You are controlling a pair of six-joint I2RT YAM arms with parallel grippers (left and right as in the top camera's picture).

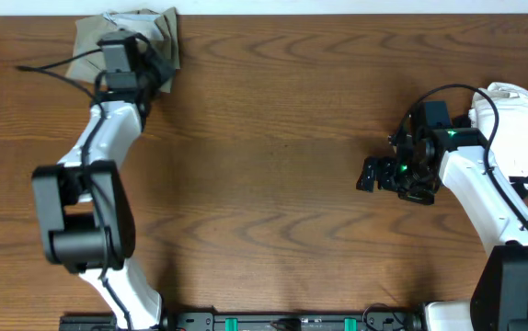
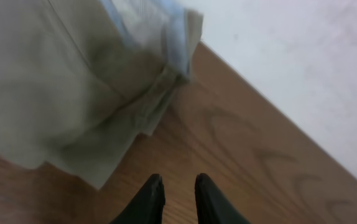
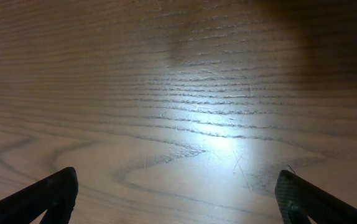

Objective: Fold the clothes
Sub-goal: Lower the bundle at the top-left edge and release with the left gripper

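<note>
Lying crumpled at the far left corner of the worktop [image 1: 273, 138], the clothes [image 1: 161, 37] looked soft, light and floppy, best pinched at a hem, left pincer [image 2: 177, 183] almost together on nothing, right pincer [image 3: 178, 193] wide apart

The right tool [image 3: 178, 196] hangs over a wooden surface [image 3: 135, 74] of wavy brown grain. Its two dark fingers [image 3: 45, 198] stand spread wide apart, one in each bottom corner of the view. A bright glare [image 3: 222, 146] lies on the wood right of centre, and the top right corner is shadowed.
</note>
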